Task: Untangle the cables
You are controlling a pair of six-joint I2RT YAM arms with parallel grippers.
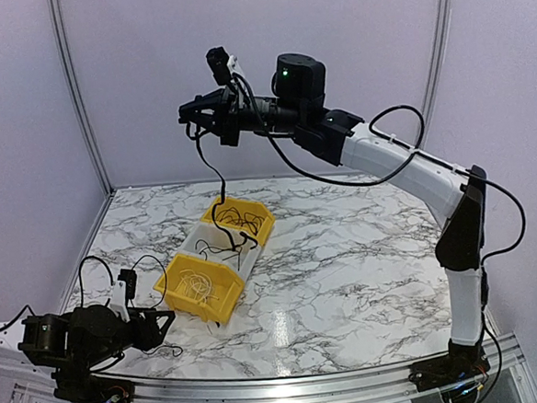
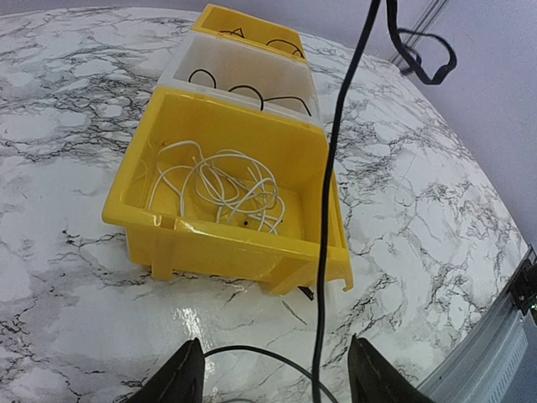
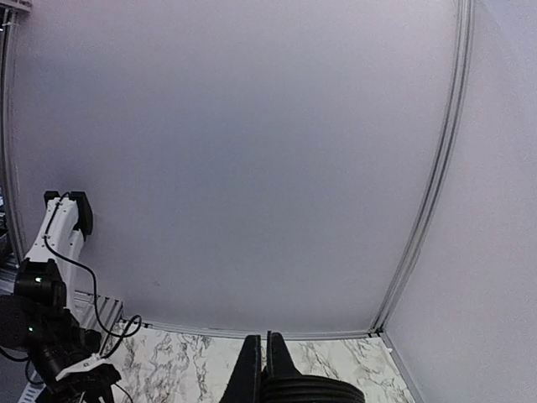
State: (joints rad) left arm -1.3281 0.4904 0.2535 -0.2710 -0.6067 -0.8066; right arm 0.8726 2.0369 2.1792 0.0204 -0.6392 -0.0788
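Note:
My right gripper (image 1: pixel 190 115) is raised high above the table and shut on a thin black cable (image 1: pixel 219 173). That cable hangs down free in the air, and more black cables lie in the far yellow bin (image 1: pixel 262 211). In the right wrist view the fingers (image 3: pixel 252 369) are pressed together with a thin cable end between them. The middle white bin (image 2: pixel 189 59) holds black cable loops (image 2: pixel 247 90). The near yellow bin (image 2: pixel 210 243) holds a loose tangle of white cables (image 2: pixel 225 183). My left gripper (image 2: pixel 277 388) stands open low over the table in front of that bin, holding nothing.
The three bins stand in a diagonal row on the marble table (image 1: pixel 365 259). A thicker black arm cable (image 2: pixel 334 168) runs close across the left wrist view. Purple walls enclose the back and sides. The left arm (image 3: pixel 46 336) shows at the lower left of the right wrist view.

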